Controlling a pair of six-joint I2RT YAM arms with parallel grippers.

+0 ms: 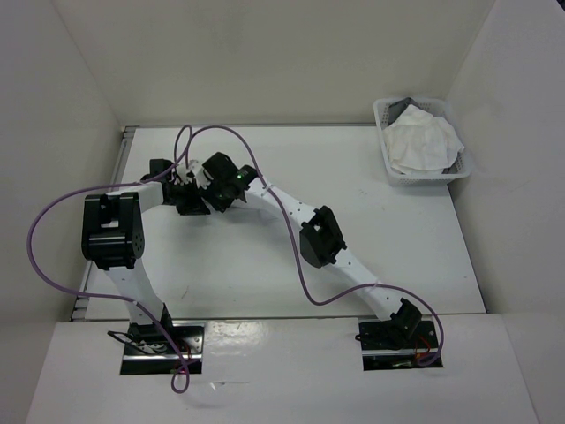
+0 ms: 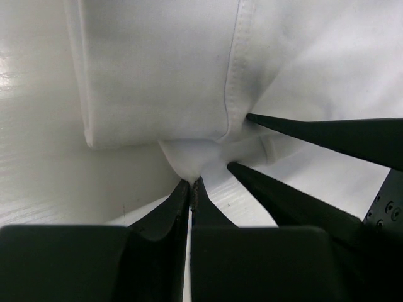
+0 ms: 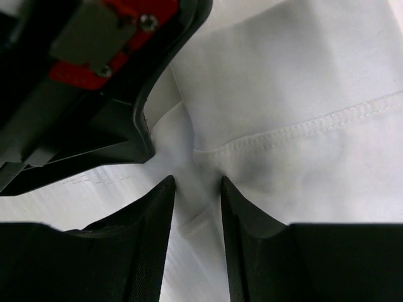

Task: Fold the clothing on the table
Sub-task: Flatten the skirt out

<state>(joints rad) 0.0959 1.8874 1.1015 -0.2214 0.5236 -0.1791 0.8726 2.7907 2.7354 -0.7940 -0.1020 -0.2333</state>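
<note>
One garment only: the clothing point(image 2: 157, 69), plain white, thin, a stitched hem point(image 3: 327, 119) running across it. It lies flat on the table point(image 1: 397, 230), well apart from the basket point(image 1: 385, 146) and far to that basket's left. From above it hardly shows, white on white, with both arms over it. Left gripper point(image 2: 191, 184) is closed tight, tips together, a small pinch of the cloth's edge caught between them and drawn up into a little fold. Right gripper point(image 3: 196, 179) sits just beside it, on the side nearer the basket. Its jaws stand partly apart, straddling a ridge of the same cloth. Fabric fills the gap, but I cannot tell whether the pads press on it. The two grippers are nose to nose, nearly touching. In the right wrist view the left one's black body with a red part fills the upper corner. The basket, white plastic lattice, sits in the table's far right corner and holds a crumpled white cloth point(image 1: 424, 141). Purple cables point(image 1: 305, 274) loop from both arms, well left of the basket. White wall panels point(image 1: 265, 62) close in the table behind and beside the basket.
</note>
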